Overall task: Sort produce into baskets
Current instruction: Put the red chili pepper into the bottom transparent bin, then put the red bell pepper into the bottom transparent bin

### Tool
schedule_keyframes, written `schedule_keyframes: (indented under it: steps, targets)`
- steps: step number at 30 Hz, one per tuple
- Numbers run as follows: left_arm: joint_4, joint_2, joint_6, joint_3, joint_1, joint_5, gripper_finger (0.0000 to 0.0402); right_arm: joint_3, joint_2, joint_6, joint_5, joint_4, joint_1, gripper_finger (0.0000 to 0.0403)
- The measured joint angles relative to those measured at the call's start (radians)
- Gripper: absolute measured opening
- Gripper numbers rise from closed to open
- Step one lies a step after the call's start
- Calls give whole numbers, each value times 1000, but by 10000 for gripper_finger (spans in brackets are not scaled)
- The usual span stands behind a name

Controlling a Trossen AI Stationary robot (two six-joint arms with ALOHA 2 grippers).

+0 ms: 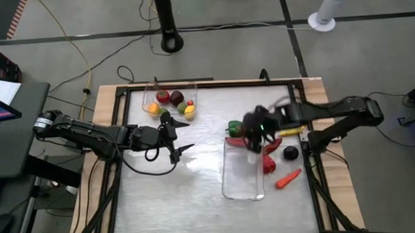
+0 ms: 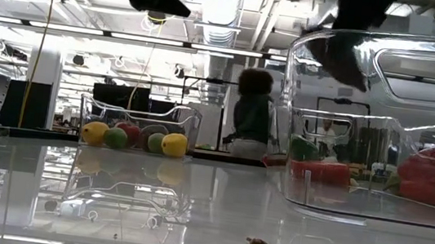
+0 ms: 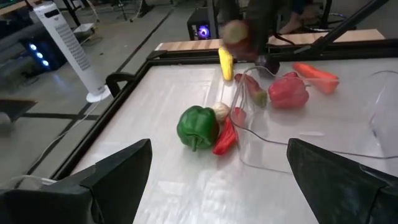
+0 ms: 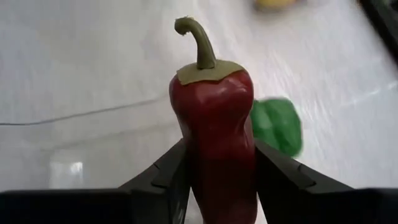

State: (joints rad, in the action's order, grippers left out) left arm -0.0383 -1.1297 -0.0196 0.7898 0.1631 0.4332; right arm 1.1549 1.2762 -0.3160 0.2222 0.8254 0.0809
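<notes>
In the right wrist view the right tool [image 4: 214,168] is clamped on a dark red chili [image 4: 214,124], its green stem pointing up between the two dark fingers. Seen from above, this tool [image 1: 253,137] hangs right of centre in the frame, over the upper end of a clear basket [image 1: 242,188] that runs down toward the lower middle. A green pepper [image 1: 234,127] lies just beside that basket's upper left corner, with another red chili [image 1: 268,163] at its right wall, a dark round piece [image 1: 290,152] farther right and an orange carrot [image 1: 288,178] below it — all on the desk [image 1: 176,207].

The second basket [image 1: 166,90] sits at upper left and holds several round fruits [image 1: 164,98]. The left tool [image 1: 177,137] waits left of centre, its fingers spread wide with nothing between them.
</notes>
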Motion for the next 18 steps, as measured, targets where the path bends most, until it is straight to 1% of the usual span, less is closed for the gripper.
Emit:
schedule_keyframes:
  steps: [3, 5, 8, 10, 12, 14, 18]
  targets:
    - [0, 0, -27, 0, 0, -2, 361, 0, 29, -46, 126, -14, 130, 201]
    - [0, 0, -43, 0, 0, -6, 361, 0, 60, -83, 171, -16, 185, 222]
    - [3, 0, -75, 0, 1, -7, 361, 0, 102, -120, 171, -15, 220, 256]
    - [5, 0, -104, 0, 9, -6, 361, 0, 120, -145, 149, 12, 232, 274]
    - [7, 0, -118, 0, 28, -7, 361, 11, 122, -183, 124, 97, 234, 286]
    - [7, 0, -123, 0, 54, -8, 361, 37, 110, -233, 123, 203, 235, 292]
    - [6, 0, -112, 0, 97, -5, 361, 71, 67, -310, 173, 437, 235, 293]
